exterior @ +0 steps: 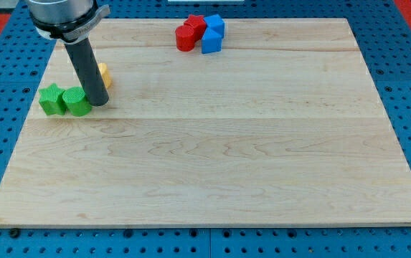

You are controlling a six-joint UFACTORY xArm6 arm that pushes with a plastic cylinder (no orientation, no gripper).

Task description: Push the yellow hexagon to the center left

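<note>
The yellow hexagon (105, 74) lies near the board's left edge, in the upper left part, mostly hidden behind my rod. My tip (98, 102) rests on the board just below the yellow hexagon and against the right side of a green round block (77, 102). A green star-shaped block (51, 98) sits just left of the round one, touching it.
At the view's top centre a cluster holds a red cylinder (184, 39), a second red block (196, 26), a blue cube (214, 25) and a blue triangular block (211, 42). The wooden board (212, 143) lies on a blue pegboard table.
</note>
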